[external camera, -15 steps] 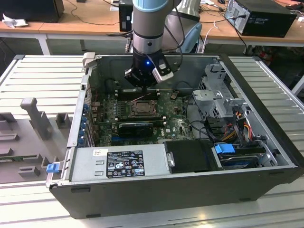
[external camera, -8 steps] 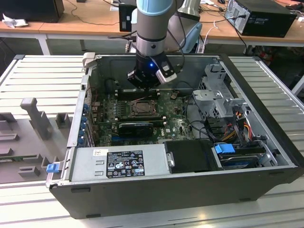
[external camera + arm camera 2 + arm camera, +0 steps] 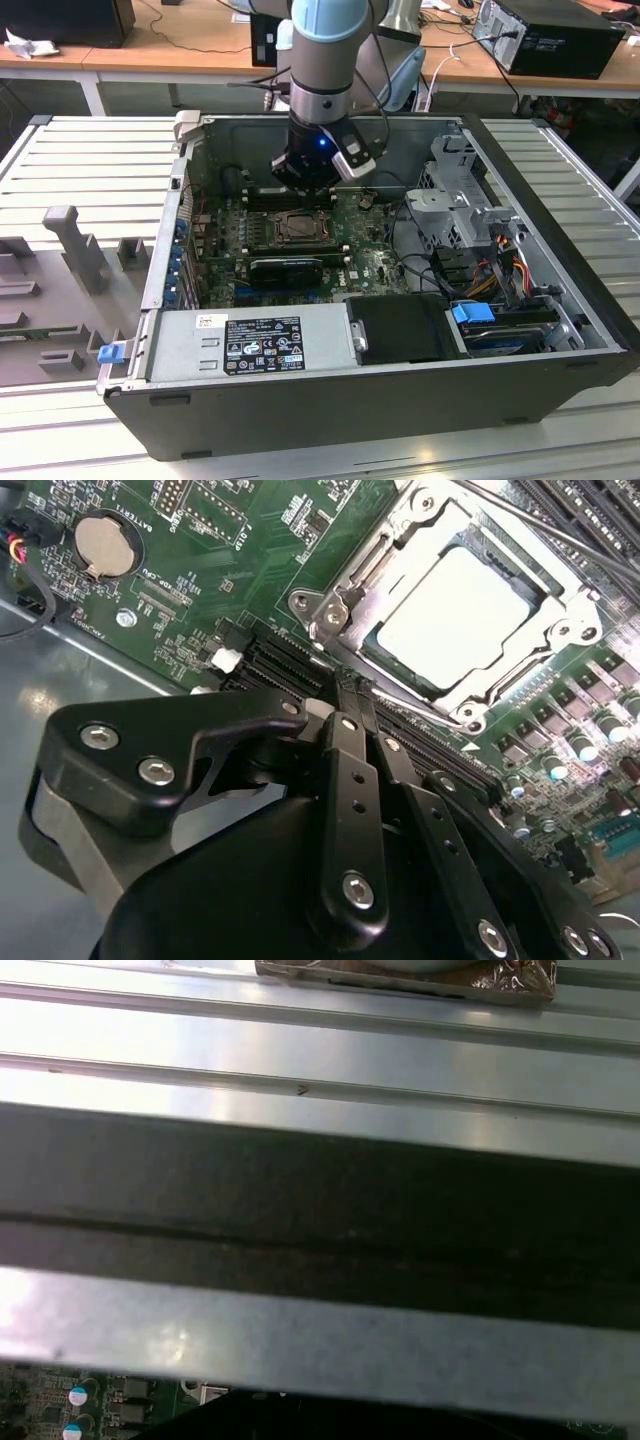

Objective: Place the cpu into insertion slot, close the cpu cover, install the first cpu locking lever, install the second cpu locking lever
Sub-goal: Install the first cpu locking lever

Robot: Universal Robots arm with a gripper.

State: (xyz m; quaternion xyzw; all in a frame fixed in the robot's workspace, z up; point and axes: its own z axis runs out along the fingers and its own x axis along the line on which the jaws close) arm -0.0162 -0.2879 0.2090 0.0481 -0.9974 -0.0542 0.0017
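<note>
Hovering over the motherboard (image 3: 300,235) inside the open case (image 3: 560,300), the gripper (image 3: 352,692) has its jaws pressed together on nothing. The cpu (image 3: 462,612) lies in the slot (image 3: 345,605) near the board's far edge, with the cover (image 3: 560,610) down around it.

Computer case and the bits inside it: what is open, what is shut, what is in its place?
computer case: lying on its side, side panel off, insides showing.
cpu: seated flat in the insertion slot.
cpu cover: down flat around the chip.
gripper: fingers shut together, holding nothing, tips close beside the slot.
round battery: sitting in its holder.
</note>
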